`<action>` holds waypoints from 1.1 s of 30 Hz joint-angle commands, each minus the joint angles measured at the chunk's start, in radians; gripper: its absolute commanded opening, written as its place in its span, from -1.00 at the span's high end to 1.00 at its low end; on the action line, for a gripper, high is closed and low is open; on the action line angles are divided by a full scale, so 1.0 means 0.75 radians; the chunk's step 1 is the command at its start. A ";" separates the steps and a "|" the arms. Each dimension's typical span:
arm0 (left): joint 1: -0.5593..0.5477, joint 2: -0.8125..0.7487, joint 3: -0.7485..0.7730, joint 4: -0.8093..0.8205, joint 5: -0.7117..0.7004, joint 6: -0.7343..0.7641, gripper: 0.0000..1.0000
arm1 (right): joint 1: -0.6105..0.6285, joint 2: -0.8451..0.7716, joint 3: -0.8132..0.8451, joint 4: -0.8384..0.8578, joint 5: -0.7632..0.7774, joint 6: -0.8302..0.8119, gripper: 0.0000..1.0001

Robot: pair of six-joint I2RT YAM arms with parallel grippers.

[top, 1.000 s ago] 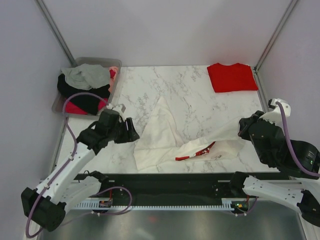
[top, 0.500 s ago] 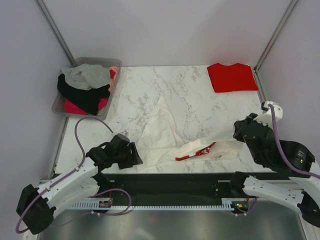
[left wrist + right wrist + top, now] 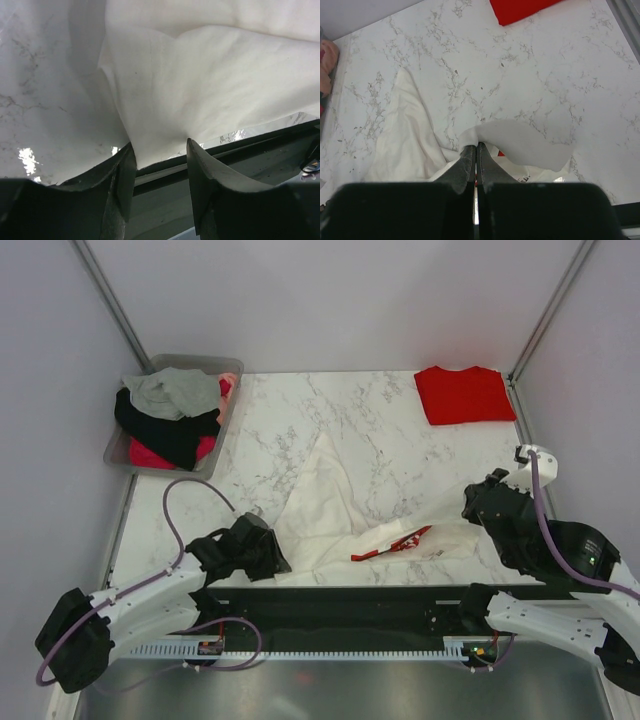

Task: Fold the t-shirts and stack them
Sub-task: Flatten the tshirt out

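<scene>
The cream-white t-shirt (image 3: 320,500) lies crumpled at the near middle of the marble table, with a strip of its red print (image 3: 392,545) showing. My left gripper (image 3: 270,555) is open. Its jaws straddle the shirt's near left corner (image 3: 150,150) at the table's front edge, and the gripper (image 3: 157,162) holds nothing. My right gripper (image 3: 470,502) is shut on a lifted flap of the cream shirt (image 3: 520,145), pinched at the fingertips of the gripper (image 3: 476,148). The plain red t-shirt (image 3: 463,394) lies folded at the far right corner, and it also shows in the right wrist view (image 3: 520,9).
A grey bin (image 3: 115,448) with grey, black and pink clothes stands at the far left. A black rail (image 3: 340,605) runs along the table's front edge just on the near side of my left gripper. Metal frame posts stand at both far corners.
My left arm has swung down and toward the near edge, ending at the cream shirt's near left corner. My right gripper has shifted slightly left with the flap in it.
</scene>
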 commanded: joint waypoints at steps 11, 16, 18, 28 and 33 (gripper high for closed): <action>-0.048 -0.152 0.364 -0.217 -0.113 -0.015 0.96 | -0.002 0.020 0.105 0.031 0.002 -0.052 1.00; -0.048 -0.151 0.880 -0.466 -0.212 0.128 0.96 | 0.000 0.124 0.431 0.076 -0.017 -0.290 1.00; -0.048 -0.142 1.044 -0.544 -0.273 0.208 0.96 | -0.002 0.151 0.544 0.094 -0.035 -0.416 1.00; -0.048 -0.099 1.791 -0.526 -0.345 0.783 0.96 | -0.002 0.100 0.968 0.483 -0.297 -0.940 1.00; -0.048 -0.175 1.825 -0.526 -0.335 0.802 0.96 | -0.002 0.010 0.982 0.581 -0.330 -0.977 1.00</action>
